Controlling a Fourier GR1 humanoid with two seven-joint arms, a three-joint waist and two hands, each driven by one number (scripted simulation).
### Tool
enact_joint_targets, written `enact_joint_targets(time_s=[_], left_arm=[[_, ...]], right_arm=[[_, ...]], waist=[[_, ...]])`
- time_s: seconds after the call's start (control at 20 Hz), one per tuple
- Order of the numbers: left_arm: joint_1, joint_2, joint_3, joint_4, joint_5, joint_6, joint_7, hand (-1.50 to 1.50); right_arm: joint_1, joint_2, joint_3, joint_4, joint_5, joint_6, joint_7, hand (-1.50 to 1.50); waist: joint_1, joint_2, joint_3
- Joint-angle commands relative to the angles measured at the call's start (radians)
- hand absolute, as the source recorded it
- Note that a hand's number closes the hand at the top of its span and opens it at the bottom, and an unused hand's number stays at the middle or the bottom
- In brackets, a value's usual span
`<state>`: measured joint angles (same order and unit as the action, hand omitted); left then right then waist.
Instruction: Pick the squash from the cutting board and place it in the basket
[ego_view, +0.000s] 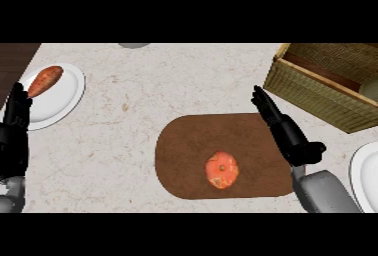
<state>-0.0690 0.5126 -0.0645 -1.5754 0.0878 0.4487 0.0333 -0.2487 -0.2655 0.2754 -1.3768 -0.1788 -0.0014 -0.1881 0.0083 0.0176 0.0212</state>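
Probably the squash (221, 170) is firm, rounded, a bit slick & fairly light, so best wrapped across its widest middle from above. It's orange, oval w/ a pale spot, lying on the brown cutting board (188, 150). Right hand (284, 132) hovers beside it, fingers straight, holding nothing; left hand (15, 125) rests open at table edge. Basket (317, 97) sits upper right.

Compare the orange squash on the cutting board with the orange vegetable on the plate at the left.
The squash is round and squat; the vegetable on the plate is long and tapered. The squash lies on the brown cutting board near the right hand; the vegetable lies on a white plate by the left hand. The squash looks brighter orange, the vegetable more reddish. Neither is held.
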Motion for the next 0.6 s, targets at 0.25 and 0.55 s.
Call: enact_joint_targets(time_s=[0.25,0.55], left_arm=[[0.142,-0.168,-0.162,0.171,0.149,-0.17,0.161,0.0],[0.186,-0.135,-0.185,0.149,0.167,-0.238,0.215,0.0]], right_arm=[[-0.212,0.2,-0.013,-0.083,-0.112,-0.027,0.052,1.5],[-0.206,0.262,0.402,-0.131,0.184,-0.274,0.118,-1.5]], waist=[[0.008,-0.007,-0.024],[0.016,-0.027,-0.023]])
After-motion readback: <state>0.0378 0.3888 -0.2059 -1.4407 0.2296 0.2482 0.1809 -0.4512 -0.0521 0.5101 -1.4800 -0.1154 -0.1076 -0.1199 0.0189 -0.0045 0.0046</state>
